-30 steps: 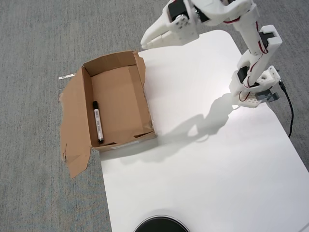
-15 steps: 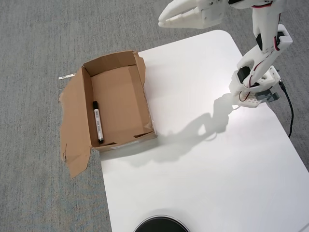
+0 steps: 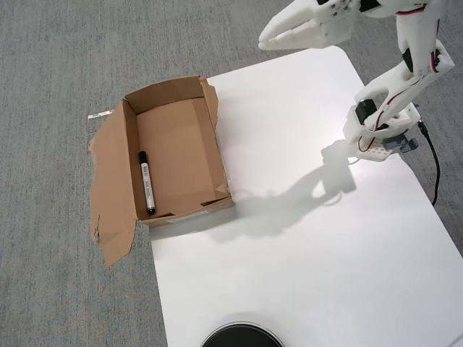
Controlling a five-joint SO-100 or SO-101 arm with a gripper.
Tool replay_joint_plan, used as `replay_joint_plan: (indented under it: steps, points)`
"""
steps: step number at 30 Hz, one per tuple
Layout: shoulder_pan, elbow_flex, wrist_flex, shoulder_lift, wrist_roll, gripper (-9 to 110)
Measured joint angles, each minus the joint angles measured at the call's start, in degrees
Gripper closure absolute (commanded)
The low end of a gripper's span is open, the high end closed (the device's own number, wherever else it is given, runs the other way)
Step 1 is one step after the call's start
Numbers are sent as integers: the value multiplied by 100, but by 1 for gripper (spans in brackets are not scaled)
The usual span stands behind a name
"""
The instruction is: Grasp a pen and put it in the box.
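Observation:
In the overhead view the pen (image 3: 147, 183), white-barrelled with a black cap, lies on the floor of the brown cardboard box (image 3: 213, 137), close to its left wall. One large flap of the box splays out to the left over the carpet. My white gripper (image 3: 266, 41) hangs high at the top of the view, well to the right of the box and above the white table's far edge. Its fingers are together and hold nothing.
A white table top (image 3: 304, 253) fills the right and lower part of the view, with grey carpet around it. My arm's base (image 3: 380, 134) is clamped at the table's right edge, with a black cable beside it. A dark round object (image 3: 241, 337) shows at the bottom edge.
My gripper has swung to the right and away from the box, its shadow sliding right across the table. The pen and box have not moved.

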Motion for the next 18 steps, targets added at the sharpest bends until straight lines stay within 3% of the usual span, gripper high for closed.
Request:
replay_joint_plan:
  steps: [18]
  points:
    - [0,2584,0,2145,0,101]
